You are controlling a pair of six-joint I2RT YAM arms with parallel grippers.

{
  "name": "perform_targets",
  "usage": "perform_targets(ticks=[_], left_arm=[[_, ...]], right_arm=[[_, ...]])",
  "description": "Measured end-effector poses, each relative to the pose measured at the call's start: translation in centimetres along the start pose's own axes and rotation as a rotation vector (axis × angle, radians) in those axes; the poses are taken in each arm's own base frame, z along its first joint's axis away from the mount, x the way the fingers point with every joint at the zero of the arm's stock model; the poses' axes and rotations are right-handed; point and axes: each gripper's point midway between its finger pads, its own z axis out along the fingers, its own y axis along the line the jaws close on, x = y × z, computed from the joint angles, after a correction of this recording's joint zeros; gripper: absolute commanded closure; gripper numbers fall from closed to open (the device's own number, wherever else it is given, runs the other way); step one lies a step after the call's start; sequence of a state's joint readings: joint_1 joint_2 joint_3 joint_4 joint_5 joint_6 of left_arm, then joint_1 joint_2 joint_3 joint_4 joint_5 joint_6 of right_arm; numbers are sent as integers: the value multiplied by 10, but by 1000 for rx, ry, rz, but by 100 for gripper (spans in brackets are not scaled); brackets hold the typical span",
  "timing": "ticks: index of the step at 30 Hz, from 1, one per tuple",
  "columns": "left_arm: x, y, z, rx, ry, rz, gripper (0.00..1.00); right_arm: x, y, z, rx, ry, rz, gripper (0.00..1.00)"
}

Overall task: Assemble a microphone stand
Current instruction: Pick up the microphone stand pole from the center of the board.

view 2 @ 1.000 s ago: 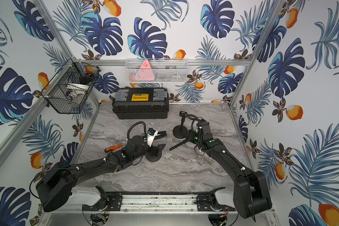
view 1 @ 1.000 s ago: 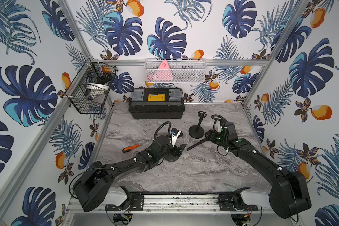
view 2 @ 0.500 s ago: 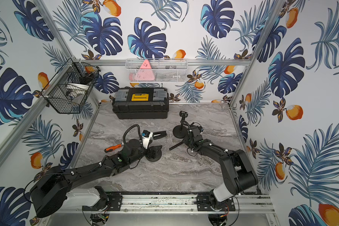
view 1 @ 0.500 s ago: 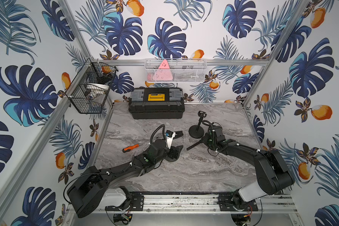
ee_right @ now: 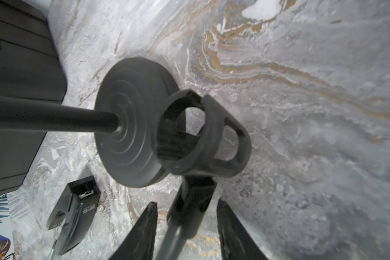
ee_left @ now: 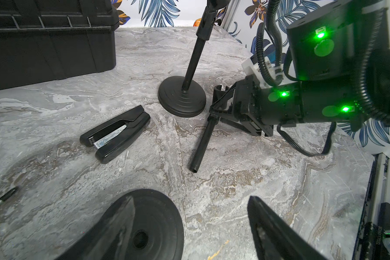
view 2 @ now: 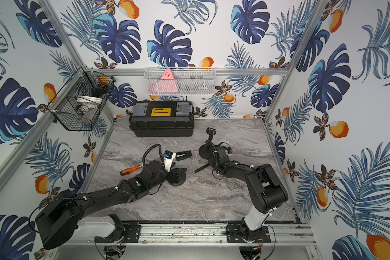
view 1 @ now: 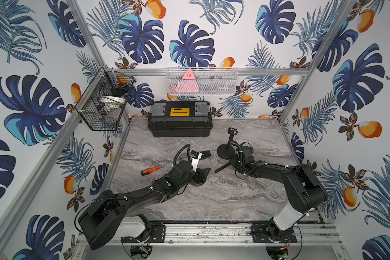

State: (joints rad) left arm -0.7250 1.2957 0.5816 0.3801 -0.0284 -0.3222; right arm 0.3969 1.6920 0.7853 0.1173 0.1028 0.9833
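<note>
While pole (ee_left: 202, 144) and base (ee_left: 158, 216) lie apart, joining remains.
Left claw (ee_left: 189, 198) gapes over base; right claw (ee_right: 186, 202) straddles pole, not yet clamped.

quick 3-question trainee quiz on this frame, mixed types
1. True or false: the orange-handled screwdriver lies inside the black plastic toolbox.
2. The right gripper straddles: A) black stapler, B) loose black pole with microphone clip, C) toolbox.
3. How many round black bases sit on the grey marble-patterned table?
Key: 1 false, on the table. 2 B. 3 two: a base bearing an upright pole, a loose base under the open left gripper.
</note>
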Motion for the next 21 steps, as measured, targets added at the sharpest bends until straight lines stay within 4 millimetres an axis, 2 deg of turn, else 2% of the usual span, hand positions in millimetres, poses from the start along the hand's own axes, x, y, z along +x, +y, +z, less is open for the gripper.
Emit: perform_targets(ticks=[3,9,13,17,21], left_arm=[[0,0,0,0,0,0,17],[1,1,1,-4,1,1,17],[6,3,4,-11,16,1,17],[8,7,5,-33,21,2,15],[12,13,3,-67,36,-18,14]], right_arm=[[1,-1,3,5,1,1,62],[-1,-2,4,12,-10,0,71],[-2,-4,0,14,-18,-15,78],[-10,3,-21,-15,-51,-72,78],[-13,35,-54,-123,-103,-216,81]])
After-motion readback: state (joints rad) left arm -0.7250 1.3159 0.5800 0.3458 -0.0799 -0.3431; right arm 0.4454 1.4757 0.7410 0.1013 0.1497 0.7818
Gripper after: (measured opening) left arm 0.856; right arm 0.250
